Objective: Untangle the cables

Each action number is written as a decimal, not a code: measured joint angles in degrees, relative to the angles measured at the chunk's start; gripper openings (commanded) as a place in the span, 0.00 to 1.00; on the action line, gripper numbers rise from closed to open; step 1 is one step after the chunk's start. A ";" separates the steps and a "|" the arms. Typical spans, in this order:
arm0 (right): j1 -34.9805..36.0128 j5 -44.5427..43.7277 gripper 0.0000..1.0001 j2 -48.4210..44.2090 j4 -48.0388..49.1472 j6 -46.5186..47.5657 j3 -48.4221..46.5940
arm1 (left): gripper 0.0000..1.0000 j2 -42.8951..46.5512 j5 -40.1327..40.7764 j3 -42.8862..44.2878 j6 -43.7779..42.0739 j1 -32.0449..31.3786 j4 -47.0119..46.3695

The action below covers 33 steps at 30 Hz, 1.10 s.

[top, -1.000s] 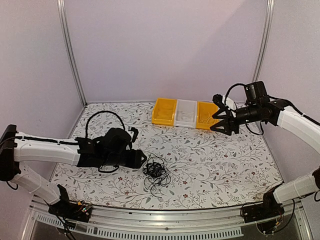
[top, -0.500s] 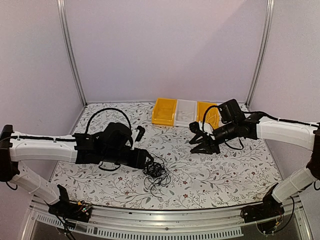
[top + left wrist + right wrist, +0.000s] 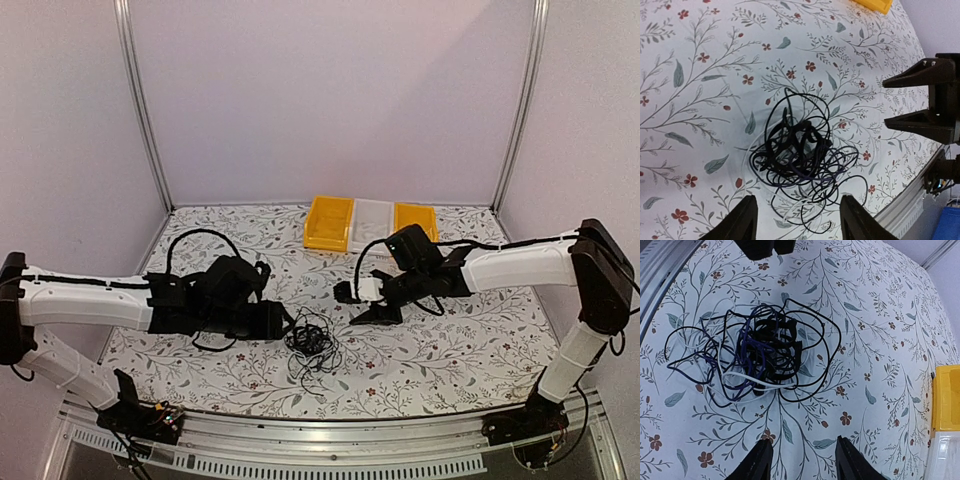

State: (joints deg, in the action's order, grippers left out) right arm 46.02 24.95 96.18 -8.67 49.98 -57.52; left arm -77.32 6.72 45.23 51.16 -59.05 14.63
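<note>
The cables (image 3: 312,345) are a tangled clump of thin black, purple and white wires lying flat on the flowered table, toward its front middle. In the left wrist view the cables (image 3: 795,150) lie just ahead of my left gripper (image 3: 799,220), which is open and holds nothing. That left gripper (image 3: 288,322) hovers at the clump's left edge. My right gripper (image 3: 355,305) is open and empty, up and to the right of the clump and apart from it. In the right wrist view the cables (image 3: 760,357) lie ahead of the right gripper (image 3: 805,462).
A yellow bin (image 3: 329,222), a white bin (image 3: 372,225) and a second yellow bin (image 3: 415,218) stand in a row at the back of the table. A metal rail (image 3: 330,435) runs along the front edge. Purple walls close in three sides.
The right arm has swung left and down from beside the bins to a spot close to the clump. The left gripper has shifted only slightly. The cables lie as before.
</note>
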 measured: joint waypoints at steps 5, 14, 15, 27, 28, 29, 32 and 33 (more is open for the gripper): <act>1.77 -3.69 0.51 2.97 2.29 1.92 -0.44 | 0.60 5.07 3.48 -4.26 5.68 -0.02 2.32; 5.40 -4.85 0.46 5.27 3.89 4.28 -4.13 | 0.61 9.81 8.26 -5.62 8.61 -0.02 3.30; 5.57 -4.72 0.45 5.29 3.93 4.55 -4.28 | 0.61 9.92 8.59 -5.66 8.66 -0.02 3.37; 5.84 0.07 0.31 6.03 1.79 9.66 -5.29 | 0.62 9.42 9.49 -5.57 6.88 0.20 3.41; 5.86 0.61 0.30 6.34 1.57 10.12 -5.66 | 0.62 9.11 9.51 -5.46 6.54 0.20 3.43; 5.86 1.18 0.30 6.69 1.40 10.58 -6.01 | 0.61 8.72 9.51 -5.31 6.16 0.20 3.43; 5.86 2.36 0.24 7.15 1.09 11.76 -6.43 | 0.62 7.63 9.49 -4.96 5.35 0.24 3.21; 5.90 2.71 0.18 7.32 0.94 12.15 -6.64 | 0.62 7.19 9.51 -4.87 4.92 0.24 3.17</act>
State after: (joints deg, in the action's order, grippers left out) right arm 51.92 27.66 103.50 -7.73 62.13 -64.16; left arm -70.13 16.23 40.36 56.07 -58.81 17.80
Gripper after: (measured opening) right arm 0.287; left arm 0.618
